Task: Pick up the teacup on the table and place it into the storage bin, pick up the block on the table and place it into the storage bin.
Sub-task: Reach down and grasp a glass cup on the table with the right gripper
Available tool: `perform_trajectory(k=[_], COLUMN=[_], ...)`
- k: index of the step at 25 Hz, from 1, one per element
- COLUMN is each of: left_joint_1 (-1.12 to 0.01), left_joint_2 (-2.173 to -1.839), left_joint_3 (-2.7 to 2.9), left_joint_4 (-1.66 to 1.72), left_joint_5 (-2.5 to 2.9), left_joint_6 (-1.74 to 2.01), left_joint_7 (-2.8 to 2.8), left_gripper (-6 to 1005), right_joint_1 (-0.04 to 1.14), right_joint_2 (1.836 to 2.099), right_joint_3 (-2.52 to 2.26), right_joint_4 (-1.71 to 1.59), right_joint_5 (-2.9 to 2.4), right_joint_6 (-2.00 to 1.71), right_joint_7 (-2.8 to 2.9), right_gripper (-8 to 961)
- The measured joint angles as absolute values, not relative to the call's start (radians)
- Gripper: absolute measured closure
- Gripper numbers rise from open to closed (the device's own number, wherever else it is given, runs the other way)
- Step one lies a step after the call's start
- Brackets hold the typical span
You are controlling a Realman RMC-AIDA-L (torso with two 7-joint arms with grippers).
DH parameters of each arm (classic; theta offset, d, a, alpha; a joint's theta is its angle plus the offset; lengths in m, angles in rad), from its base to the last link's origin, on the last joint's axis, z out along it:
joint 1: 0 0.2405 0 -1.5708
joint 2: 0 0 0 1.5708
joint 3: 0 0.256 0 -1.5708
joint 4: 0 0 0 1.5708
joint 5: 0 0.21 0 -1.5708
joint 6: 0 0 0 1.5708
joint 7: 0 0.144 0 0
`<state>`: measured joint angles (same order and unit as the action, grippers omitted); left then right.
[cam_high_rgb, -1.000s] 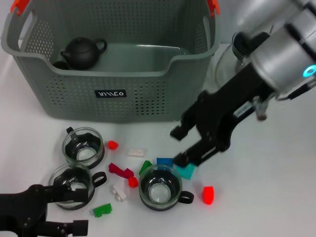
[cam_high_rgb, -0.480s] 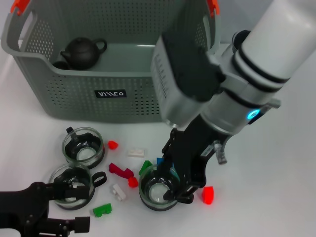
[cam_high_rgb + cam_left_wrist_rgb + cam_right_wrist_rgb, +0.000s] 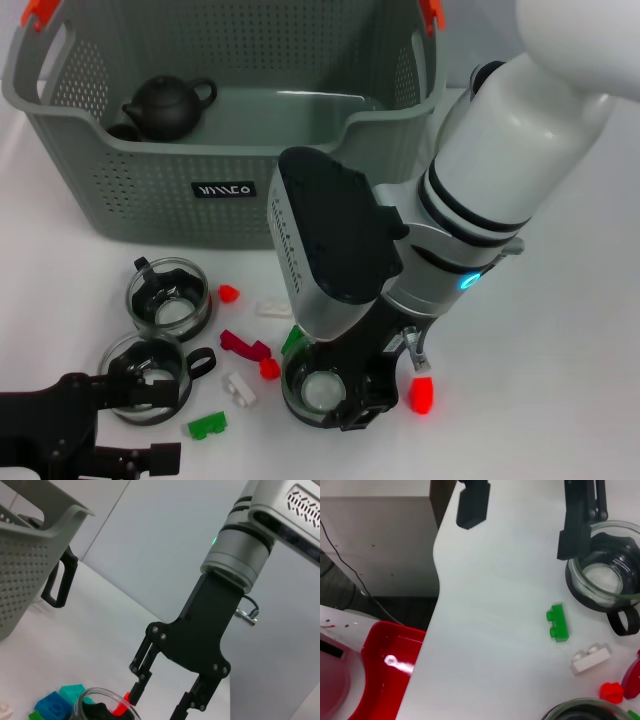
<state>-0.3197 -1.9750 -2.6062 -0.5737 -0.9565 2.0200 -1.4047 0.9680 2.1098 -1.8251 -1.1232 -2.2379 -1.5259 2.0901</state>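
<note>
Three glass teacups with black handles stand in front of the grey storage bin point(image 3: 230, 215): one at the left point(image 3: 168, 298), one at the near left point(image 3: 150, 377), one in the middle point(image 3: 312, 392). My right gripper point(image 3: 348, 392) is down at the middle teacup's right side. The left wrist view shows this gripper point(image 3: 160, 702) open, its fingers apart at the cup's rim point(image 3: 102, 700). My left gripper point(image 3: 150, 428) is open beside the near-left teacup point(image 3: 607, 570), one finger point(image 3: 580, 522) at its rim. Small blocks lie scattered: red point(image 3: 421, 395), green point(image 3: 207, 427), white point(image 3: 238, 390).
A black teapot point(image 3: 170, 105) sits inside the bin. More blocks lie between the cups: maroon point(image 3: 245, 346), red point(image 3: 228, 293), white point(image 3: 272, 309), plus blue point(image 3: 52, 705) and teal point(image 3: 75, 692) ones by the middle cup. A red tub point(image 3: 380, 665) stands below the table's edge.
My right arm swung in from the right and lowered its open gripper onto the middle teacup, covering the blue and teal blocks in the head view. The left arm barely moved.
</note>
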Motion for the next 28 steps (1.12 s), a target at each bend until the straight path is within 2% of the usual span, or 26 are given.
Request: perform_trajectory(k=[28], left_joint_1=[-0.322], left_joint_2=[-1.977], left_joint_3=[-2.608], left_joint_4=[-0.574], left_joint_5=[-0.959], left_joint_6=[2.010], left_joint_7=[-1.404], left_gripper=[125], right_joint_1=[0.970], right_joint_2=[2.112], right_joint_3=[-1.963], right_joint_4=[-1.053], right_joint_5=[-2.243], right_joint_6=[-1.403], right_joint_7=[2.080], right_gripper=[353])
